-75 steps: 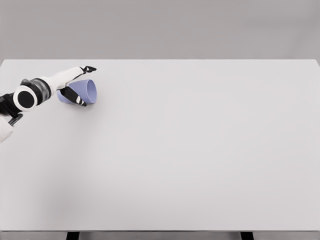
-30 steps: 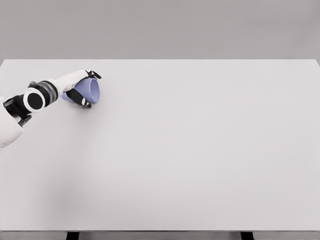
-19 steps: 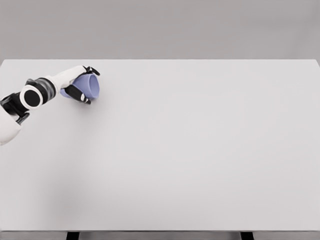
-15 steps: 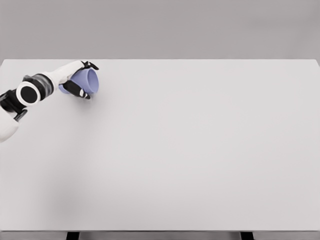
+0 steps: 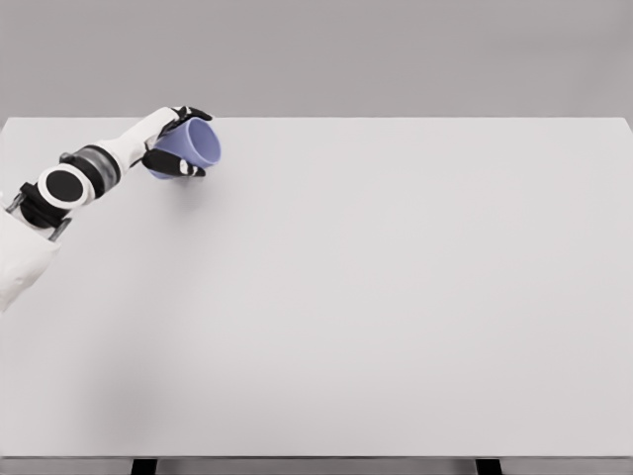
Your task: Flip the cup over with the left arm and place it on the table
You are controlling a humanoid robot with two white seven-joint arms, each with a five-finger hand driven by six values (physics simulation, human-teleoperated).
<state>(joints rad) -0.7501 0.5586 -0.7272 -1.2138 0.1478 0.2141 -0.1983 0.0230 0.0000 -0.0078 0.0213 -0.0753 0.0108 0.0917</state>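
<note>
Left arm: comes in from the left edge of the head view, white sleeve low at the edge, then a black-and-white round joint, then a slim white forearm that slants up and to the right over the table's far-left corner area.
Left hand (image 5: 170, 146): at the end of that forearm, wrapped round the cup; dark fingers (image 5: 186, 115) show over the top of the cup's wall and a dark thumb part shows beneath it, so the hand is grasping the cup.
Cup (image 5: 195, 144): lavender-blue, held close to the table's far edge, near the far-left corner; it is tilted on its side, its open mouth turned to the right and a little upward, its base hidden inside the hand.
Cup and surface: whether the cup touches the table cannot be told from this view; a faint soft shadow lies on the surface just below and to the right of the hand.
Table (image 5: 396, 297): pale grey-white surface that fills most of the view, its far edge against a plain grey wall; two dark leg tops show at the near edge.
</note>
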